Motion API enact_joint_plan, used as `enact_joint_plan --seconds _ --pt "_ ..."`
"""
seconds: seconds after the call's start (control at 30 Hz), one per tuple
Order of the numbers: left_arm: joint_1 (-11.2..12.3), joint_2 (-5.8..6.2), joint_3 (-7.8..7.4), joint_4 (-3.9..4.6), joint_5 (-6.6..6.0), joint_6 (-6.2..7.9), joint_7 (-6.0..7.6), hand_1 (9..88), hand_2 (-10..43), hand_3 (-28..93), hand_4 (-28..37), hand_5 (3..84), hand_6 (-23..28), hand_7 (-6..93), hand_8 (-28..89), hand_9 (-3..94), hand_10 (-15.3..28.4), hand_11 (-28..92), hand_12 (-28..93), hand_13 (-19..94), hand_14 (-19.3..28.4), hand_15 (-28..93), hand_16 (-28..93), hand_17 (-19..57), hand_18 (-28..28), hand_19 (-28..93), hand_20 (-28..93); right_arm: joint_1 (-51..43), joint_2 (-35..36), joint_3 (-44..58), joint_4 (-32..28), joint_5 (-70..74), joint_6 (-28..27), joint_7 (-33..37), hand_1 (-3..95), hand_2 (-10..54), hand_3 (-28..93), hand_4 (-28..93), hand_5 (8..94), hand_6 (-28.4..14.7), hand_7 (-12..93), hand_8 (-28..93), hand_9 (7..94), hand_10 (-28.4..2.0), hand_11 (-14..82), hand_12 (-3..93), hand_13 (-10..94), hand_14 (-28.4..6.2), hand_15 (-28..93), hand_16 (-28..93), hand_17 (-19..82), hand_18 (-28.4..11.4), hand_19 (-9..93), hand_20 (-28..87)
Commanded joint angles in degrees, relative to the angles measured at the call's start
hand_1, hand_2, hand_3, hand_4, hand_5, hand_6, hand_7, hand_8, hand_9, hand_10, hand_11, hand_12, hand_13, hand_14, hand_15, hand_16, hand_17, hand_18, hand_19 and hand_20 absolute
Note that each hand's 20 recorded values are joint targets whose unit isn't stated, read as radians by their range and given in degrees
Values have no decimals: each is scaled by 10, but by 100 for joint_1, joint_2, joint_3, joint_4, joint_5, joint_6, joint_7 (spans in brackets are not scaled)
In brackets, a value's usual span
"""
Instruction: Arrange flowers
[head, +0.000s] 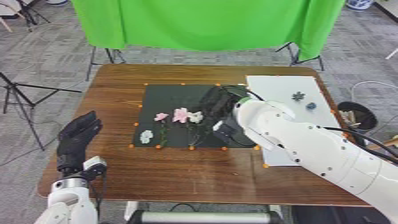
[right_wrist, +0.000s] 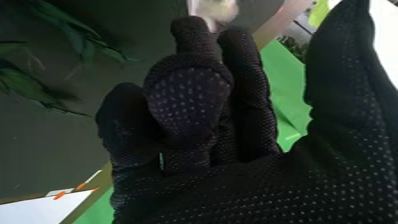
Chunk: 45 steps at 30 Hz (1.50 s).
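— "Right robot hand (head: 216, 102), black-gloved and foremost in the wrist view. Its state?"

— "Cannot be told, though nothing is to be seen in its grasp. Head view: it lies over the far right part of the black mat (head: 164, 94), its white arm (head: 306, 137) crossing the white sheet (head: 275, 86)."

— "And the left robot hand (head: 78, 131)?"

— "Released, fingers straight and directed forward, at the left side of the brown counter (head: 115, 102), apart from the mat."

— "Flowers, by position?"

— "Upon the mat, left to right: a small pink flower (head: 161, 116), a larger pink flower (head: 181, 115) and, just beside the latter, a white flower (head: 195, 117). Nearer the robot, below the small pink one, lies a second white bloom (head: 147, 136)."

— "On the sheet?"

— "Two specimens near each other: a dark grey rosette (head: 298, 96) and, nearer the robot, a blue-grey rosette (head: 311, 106)."

— "Wrist view, further detail?"

— "A pale bloom (right_wrist: 213, 10) beyond the glove; dark green leaves (right_wrist: 75, 32) over the mat."

— "Surroundings?"

— "Orange markers (head: 136, 124) along the mat's edges; a black bin (head: 357, 114) beside the counter, right; green cloth (head: 204, 25) hanging behind."
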Motion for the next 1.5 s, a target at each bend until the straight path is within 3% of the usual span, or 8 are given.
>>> enact_joint_plan --seconds 0.03,0.3,0.47,0.63,0.83,1.5 --pt "21 -17 -15 15 24 -72 -39 565 -55 678 -85 496 9 284 -119 388 109 255 107 385 117 202 -11 234 108 135 348 92 24 60 2 6 80 -45 324 -95 740 -232 622 18 143 -96 712 -160 97 161 909 -43 565 312 615 -152 932 558" --pt "22 -22 -13 17 19 -75 -49 565 -56 679 -86 496 8 283 -119 390 109 257 108 385 117 204 -10 230 108 141 341 79 44 14 -2 453 446 -495 322 -95 720 -212 618 14 143 -93 707 -161 97 161 906 -45 566 311 610 -153 932 556" --pt "0 -31 -8 28 30 -85 -66 565 -55 678 -87 496 8 282 -119 390 108 256 108 385 117 204 -10 228 108 143 337 74 -45 -57 92 866 249 -1026 271 -80 718 -193 586 1 136 -91 684 -152 89 152 903 -51 571 308 606 -151 932 552" --pt "-66 -32 40 53 42 -114 -78 564 -55 677 -86 495 7 281 -119 390 107 255 108 385 117 204 -10 227 108 146 335 93 -162 -124 136 790 -79 -1062 220 -27 714 -192 556 -9 123 -84 647 -152 81 133 903 -60 569 299 603 -156 932 540" --pt "-51 -47 21 47 54 -108 -92 564 -54 676 -85 495 7 280 -118 389 108 253 108 384 117 203 -10 225 108 148 332 77 -218 -123 211 569 -401 -960 198 -8 712 -189 528 -15 109 -77 609 -143 75 114 902 -63 566 293 600 -162 932 525" --pt "-19 -52 -6 32 59 -122 -124 563 -55 678 -85 496 7 280 -118 390 107 250 110 384 117 202 -9 220 108 151 326 95 -85 -78 374 258 -259 -617 179 -5 712 -185 512 -19 104 -72 584 -149 74 105 897 -71 564 290 594 -169 932 515"
